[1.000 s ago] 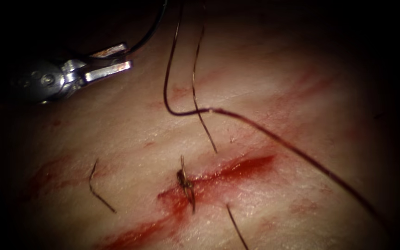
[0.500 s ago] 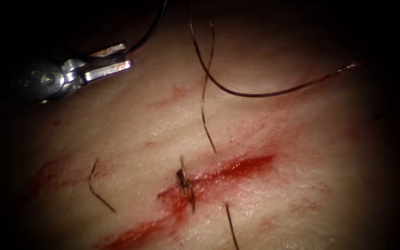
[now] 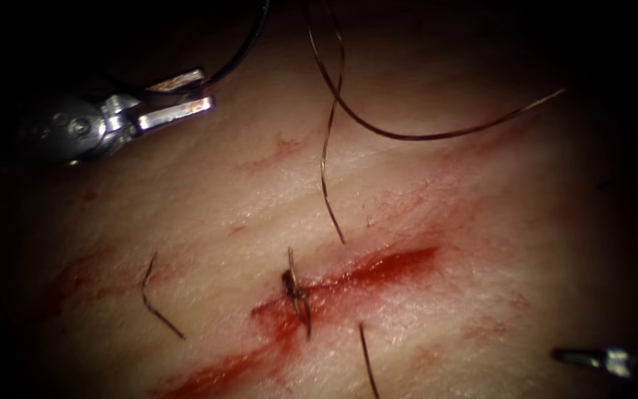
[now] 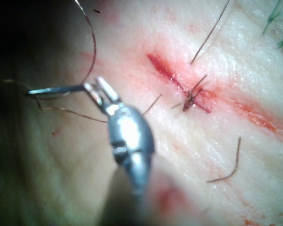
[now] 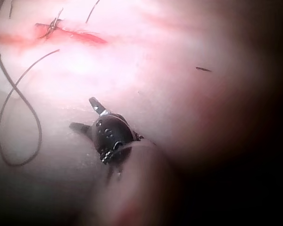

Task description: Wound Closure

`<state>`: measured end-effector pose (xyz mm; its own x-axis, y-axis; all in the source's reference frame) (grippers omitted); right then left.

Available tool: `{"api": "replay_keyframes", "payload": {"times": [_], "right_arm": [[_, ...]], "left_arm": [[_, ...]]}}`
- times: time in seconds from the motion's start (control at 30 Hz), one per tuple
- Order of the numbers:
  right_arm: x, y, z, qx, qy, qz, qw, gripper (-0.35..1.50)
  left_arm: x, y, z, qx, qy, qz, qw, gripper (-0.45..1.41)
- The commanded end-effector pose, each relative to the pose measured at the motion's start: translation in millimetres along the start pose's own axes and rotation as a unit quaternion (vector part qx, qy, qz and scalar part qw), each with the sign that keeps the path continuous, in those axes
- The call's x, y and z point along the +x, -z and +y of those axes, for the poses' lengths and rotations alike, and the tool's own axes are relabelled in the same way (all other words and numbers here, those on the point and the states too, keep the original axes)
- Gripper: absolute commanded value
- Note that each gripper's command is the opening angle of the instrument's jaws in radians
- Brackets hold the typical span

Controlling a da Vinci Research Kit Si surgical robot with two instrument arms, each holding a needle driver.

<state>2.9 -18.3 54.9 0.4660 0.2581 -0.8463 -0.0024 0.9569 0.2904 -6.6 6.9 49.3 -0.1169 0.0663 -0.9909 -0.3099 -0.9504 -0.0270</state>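
Note:
The tissue [image 3: 422, 310] bears a red cut [image 3: 378, 270] with a tied stitch [image 3: 297, 292] across it. Up and left of the cut, my left tool [image 3: 204, 89] is shut on the dark curved needle [image 3: 239, 50] near one end; the needle is clear of the tissue. The left wrist view gives the same grip [image 4: 94, 84] on the needle [image 4: 52, 89]. Thread [image 3: 407, 137] loops from the top edge to a free end at the upper right, with one strand hanging toward the stitch. My right tool [image 3: 566, 356] is at the lower right, its jaws [image 5: 81, 113] open and holding nothing.
A cut end of thread lies on the tissue left of the cut [image 3: 155, 295]; a long thread runs from just below it [image 3: 367, 362]. Red fluid fills the cut and smears the tissue [image 3: 282, 148] around it. A loose thread loop [image 5: 19, 113] lies near the right tool.
The long thread that ran taut toward the lower right has come free and swung up to the upper right. The right tool has come into view at the lower right. The left tool stayed put.

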Motion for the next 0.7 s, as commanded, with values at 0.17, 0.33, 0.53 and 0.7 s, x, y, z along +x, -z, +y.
{"api": "replay_keyframes", "payload": {"times": [0.17, 0.33, 0.53, 0.7], "right_arm": [[-2.2, -5.8, 2.0, 0.001, 0.008, 0.008, 1.000, 1.43], [-3.7, -8.8, 2.7, 0.000, 0.013, 0.009, 1.000, 1.40], [-2.9, -11.4, 3.0, -0.003, 0.023, 0.029, 0.999, 1.36], [-1.7, -14.3, 3.2, 0.001, 0.029, 0.037, 0.999, 1.36]], "left_arm": [[-0.6, -0.4, 0.2, -0.001, 0.000, 0.001, 1.000, -0.45], [-0.5, -0.3, 0.2, -0.001, 0.000, 0.001, 1.000, -0.45], [-0.5, -0.3, 0.2, -0.001, 0.000, 0.001, 1.000, -0.45], [-0.5, -0.3, 0.2, -0.001, 0.000, 0.001, 1.000, -0.45]]}}
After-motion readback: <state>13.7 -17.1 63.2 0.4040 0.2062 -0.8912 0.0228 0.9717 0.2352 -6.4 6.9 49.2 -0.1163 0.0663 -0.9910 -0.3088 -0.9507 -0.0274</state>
